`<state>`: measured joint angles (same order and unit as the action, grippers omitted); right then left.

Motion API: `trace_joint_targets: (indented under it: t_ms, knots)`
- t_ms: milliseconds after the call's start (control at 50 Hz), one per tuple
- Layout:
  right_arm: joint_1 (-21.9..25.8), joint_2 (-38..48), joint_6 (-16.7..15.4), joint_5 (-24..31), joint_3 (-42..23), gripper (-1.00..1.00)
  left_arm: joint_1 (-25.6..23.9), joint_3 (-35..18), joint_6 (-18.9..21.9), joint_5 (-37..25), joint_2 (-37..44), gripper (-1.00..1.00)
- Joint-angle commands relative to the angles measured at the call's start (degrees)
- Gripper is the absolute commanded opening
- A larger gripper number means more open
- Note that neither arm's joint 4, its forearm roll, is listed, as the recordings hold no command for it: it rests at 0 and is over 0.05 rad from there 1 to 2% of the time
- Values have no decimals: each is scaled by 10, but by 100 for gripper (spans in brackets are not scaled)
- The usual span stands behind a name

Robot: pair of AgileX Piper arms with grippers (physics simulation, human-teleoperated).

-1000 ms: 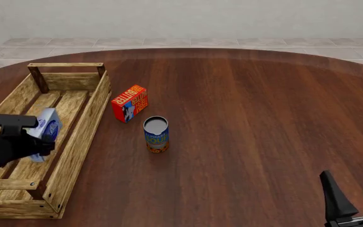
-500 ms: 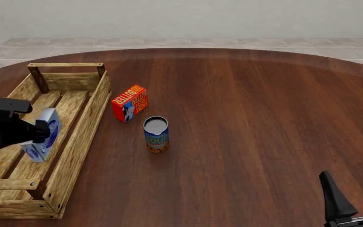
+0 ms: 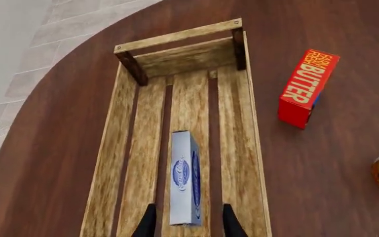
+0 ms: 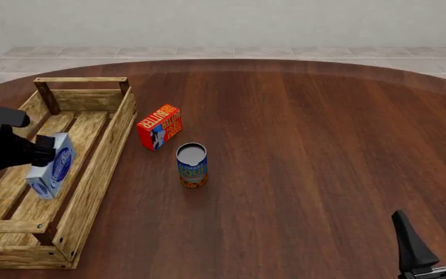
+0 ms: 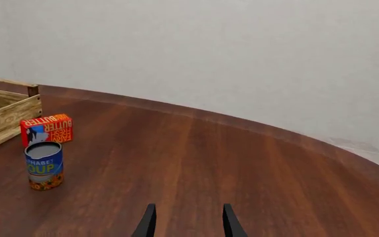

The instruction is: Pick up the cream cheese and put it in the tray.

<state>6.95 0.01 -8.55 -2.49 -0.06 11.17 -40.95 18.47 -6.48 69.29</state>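
cream cheese is sitting on edge on the slats inside the tray; left gripper is hanging over it, fingers apart, not gripping. Placement looks done, next is lifting straight clear. Right gripper is idling open over the dark wood counter; plain pale wall behind

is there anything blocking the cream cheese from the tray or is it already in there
Nothing visible stands in the way. The cream cheese already stands on edge on the slats inside the tray, and the left gripper has its fingers apart on either side of the box's near end.
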Motion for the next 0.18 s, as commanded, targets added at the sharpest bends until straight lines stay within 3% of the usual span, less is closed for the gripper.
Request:
trace_joint_targets:
  t_ms: [20, 180]
  knots:
    - [0, 0, 0, 0, 0, 100, -19, 37, -8, -4, -80, 100]
    - [0, 0, -1, -1, 0, 100, -35, 87, -30, 5, -138, 100]
